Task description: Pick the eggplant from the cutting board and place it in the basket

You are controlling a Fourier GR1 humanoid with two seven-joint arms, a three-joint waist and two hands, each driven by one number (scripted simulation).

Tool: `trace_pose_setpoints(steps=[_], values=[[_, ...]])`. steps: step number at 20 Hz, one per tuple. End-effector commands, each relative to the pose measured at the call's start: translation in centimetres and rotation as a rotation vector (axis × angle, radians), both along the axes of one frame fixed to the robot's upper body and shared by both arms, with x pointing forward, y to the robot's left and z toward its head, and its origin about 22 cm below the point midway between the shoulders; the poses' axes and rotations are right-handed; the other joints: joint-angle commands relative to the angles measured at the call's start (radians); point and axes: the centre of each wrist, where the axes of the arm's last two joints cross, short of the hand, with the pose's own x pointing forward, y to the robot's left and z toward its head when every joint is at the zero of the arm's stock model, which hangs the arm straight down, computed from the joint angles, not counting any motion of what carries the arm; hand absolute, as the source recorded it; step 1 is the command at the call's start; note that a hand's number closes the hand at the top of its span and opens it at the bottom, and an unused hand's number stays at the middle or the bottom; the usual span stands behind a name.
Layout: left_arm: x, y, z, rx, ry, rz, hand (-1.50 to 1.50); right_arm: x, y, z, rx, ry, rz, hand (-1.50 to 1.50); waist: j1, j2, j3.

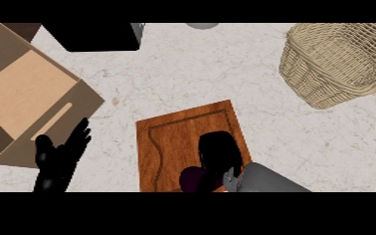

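Right hand [219, 152] seems curled onto the eggplant [195, 178] at the board's [172, 139] six o'clock edge. Basket [330, 62] at two o'clock, open counter [220, 69] between. Left hand [62, 154] rests, fingers relaxed, by the box [37, 94].

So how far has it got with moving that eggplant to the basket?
Early on. Nothing is delivered yet: the wicker basket at the upper right shows no eggplant. In hand: the right hand is down over the dark purple eggplant on the cutting board; a closed grasp isn't visible. Left: lift, carry, place. The left hand rests open.
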Motion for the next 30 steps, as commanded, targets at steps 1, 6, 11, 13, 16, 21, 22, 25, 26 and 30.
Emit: trace_pose_setpoints(steps=[1,6,11,13,16,21,22,25,26,30], values=[[-1.4,0.7,-1.8,0.008,0.112,0.043,0.00,-3.1,-4.3,-0.2,-0.052,-0.058,0.335,1.50,-0.032,0.004,-0.009],[-2.3,0.8,-2.0,0.000,0.107,0.078,0.00,-3.9,-12.2,2.7,0.011,-0.264,0.426,1.50,-0.052,0.008,-0.009],[-2.9,1.9,-1.3,-0.002,0.093,0.089,0.00,-5.0,-12.2,5.8,0.553,-0.318,0.206,1.50,-0.071,0.020,-0.003],[-2.7,2.3,-1.0,0.005,0.093,0.097,0.00,-5.3,-12.1,7.8,0.730,-0.365,0.164,1.50,-0.081,0.021,-0.003],[-3.5,1.0,-1.8,-0.011,0.107,0.092,0.00,-4.7,-14.2,12.0,0.836,-0.498,0.142,1.50,-0.076,0.019,-0.005],[-3.0,1.2,-1.8,-0.004,0.084,0.084,0.00,-4.1,-18.2,16.9,0.937,-0.562,0.035,1.50,-0.057,0.021,-0.008],[-3.4,1.2,-1.8,-0.013,0.107,0.076,0.00,-4.1,-18.9,18.4,0.916,-0.561,0.026,1.50,-0.060,0.017,-0.009],[-3.0,1.5,-1.8,0.011,0.098,0.072,0.00,-2.5,-22.2,21.4,0.915,-0.615,-0.052,1.50,-0.056,0.019,-0.009],[-2.2,1.6,-1.2,-0.004,0.086,0.079,0.00,-1.9,-23.4,22.9,0.915,-0.649,-0.083,1.50,-0.049,0.019,-0.009],[-1.8,-0.2,-1.2,-0.017,0.089,0.043,0.00,-1.0,-27.4,27.4,0.956,-0.663,-0.164,1.50,-0.023,0.018,-0.011]])
